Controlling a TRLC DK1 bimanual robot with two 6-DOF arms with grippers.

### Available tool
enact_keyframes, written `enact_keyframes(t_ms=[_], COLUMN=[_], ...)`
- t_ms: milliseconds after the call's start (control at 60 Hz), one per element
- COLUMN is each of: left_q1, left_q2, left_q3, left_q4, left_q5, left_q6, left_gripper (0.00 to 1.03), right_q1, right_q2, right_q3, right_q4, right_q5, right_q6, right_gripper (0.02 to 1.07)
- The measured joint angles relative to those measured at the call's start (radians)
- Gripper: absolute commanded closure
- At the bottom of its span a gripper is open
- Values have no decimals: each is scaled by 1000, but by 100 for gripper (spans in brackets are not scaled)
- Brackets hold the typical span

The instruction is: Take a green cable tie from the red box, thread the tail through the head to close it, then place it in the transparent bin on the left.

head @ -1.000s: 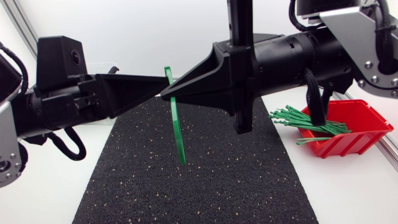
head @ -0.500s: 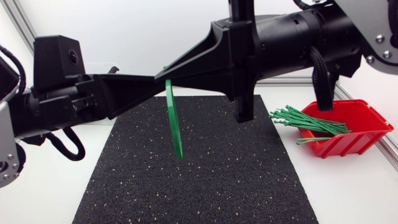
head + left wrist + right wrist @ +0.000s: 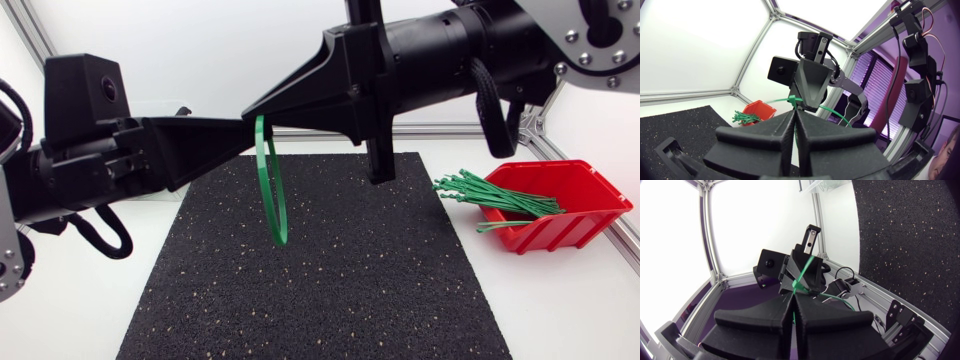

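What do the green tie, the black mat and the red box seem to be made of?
Tie: likely flexible plastic, smooth; it bends into a loop. Mat: perhaps rubber granulate, matte and grainy with pale specks. Box: probably hard plastic, with a slight sheen.

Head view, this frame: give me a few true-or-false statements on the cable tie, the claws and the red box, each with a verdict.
1. The green cable tie hangs curved into a loop over the black mat. True.
2. The left claw and right claw meet tip to tip at the tie's top. True.
3. The red box is empty. False: green ties lie in it, ends poking past its rim.
4. The red box stands left of the mat. False: it stands to the mat's right.
5. The right claw is wide open. False: the right wrist view shows it closed on the tie.
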Motion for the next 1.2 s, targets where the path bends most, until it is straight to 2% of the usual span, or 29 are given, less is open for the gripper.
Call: enact_keyframes(t_ms=[183,217,283,333,617,650,717,817,1200], left_q1=[0,0,0,0,0,0,0,0,0], left_q2=[0,0,0,0,-3,-4,-5,-6,-6], left_q3=[-2,-2,-2,-2,-3,-3,-3,-3,-3], left_q4=[-8,-8,-9,-10,-3,-3,-3,-2,1], left_q5=[-4,-4,-3,-1,12,12,12,12,16], left_q6=[0,0,0,0,0,0,0,0,0], left_gripper=[100,100,100,100,100,100,100,100,100], right_q1=[-6,-6,-6,-8,-13,-13,-15,-40,-78], right_q2=[10,10,10,7,-68,-81,-105,-121,15], right_q3=[0,0,0,0,-2,-3,-5,-8,-6], right_q4=[-4,-4,-10,-12,-56,-59,-60,-69,-112], right_q5=[-5,-6,-5,-5,22,22,22,22,25], right_q6=[0,0,0,0,0,0,-1,-17,-83], right_gripper=[100,95,74,67,64,65,74,74,74])
